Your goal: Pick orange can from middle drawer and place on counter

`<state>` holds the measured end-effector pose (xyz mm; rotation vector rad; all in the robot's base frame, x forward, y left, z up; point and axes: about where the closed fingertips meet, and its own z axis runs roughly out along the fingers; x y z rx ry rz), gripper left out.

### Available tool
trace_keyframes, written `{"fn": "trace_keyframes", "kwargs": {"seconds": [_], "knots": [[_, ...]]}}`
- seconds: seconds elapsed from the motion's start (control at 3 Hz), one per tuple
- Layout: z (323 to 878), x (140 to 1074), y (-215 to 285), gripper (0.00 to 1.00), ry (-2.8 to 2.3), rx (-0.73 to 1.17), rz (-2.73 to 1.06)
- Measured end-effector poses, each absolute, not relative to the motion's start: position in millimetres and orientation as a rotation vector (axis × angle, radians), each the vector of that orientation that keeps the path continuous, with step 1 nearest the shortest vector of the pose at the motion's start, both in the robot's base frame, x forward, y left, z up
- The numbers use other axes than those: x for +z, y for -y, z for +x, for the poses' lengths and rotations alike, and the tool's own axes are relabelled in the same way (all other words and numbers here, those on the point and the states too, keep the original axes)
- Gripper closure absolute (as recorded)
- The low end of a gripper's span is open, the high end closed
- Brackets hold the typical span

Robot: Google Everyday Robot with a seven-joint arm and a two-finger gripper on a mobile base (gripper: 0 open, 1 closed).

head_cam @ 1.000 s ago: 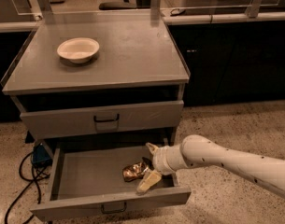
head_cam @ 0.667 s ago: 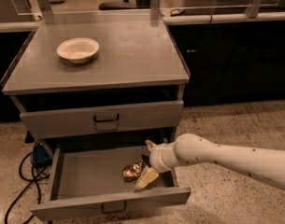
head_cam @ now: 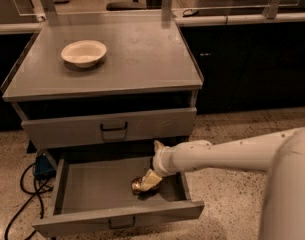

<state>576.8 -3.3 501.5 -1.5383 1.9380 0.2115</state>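
End effector (head_cam: 152, 164) sits low inside the open middle drawer (head_cam: 92, 189), at its right side, with the fingers spread apart. The lower finger (head_cam: 151, 180) lies against the orange can (head_cam: 137, 186) and the other points up toward the drawer above. It is released, not grasping anything.

Over the last second the wrist has barely shifted, while the arm behind it has swung up and closer to the camera. The can rests where it was, on the drawer floor near the front wall, looking tipped rather than upright.

My read is that the arm is settling its angle for the grasp and the pick itself is not yet made. The can seems to lie beside one finger rather than between the two, so closing now might just nudge it.

The table (head_cam: 142, 54) above carries only a white bowl (head_cam: 83, 53) at the left.
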Motion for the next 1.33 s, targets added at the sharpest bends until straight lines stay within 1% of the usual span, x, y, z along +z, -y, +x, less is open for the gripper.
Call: {"fn": "trace_keyframes", "kwargs": {"seconds": [0.33,0.67,1.33], "knots": [[589.5,456.2,-23.0,0.0,-1.936,0.299,-1.539],[606.1,436.7,-36.1,0.0,-1.929,0.339,-1.513],[603.9,430.1,-35.2,0.0,-1.941,0.341,-1.528]]}}
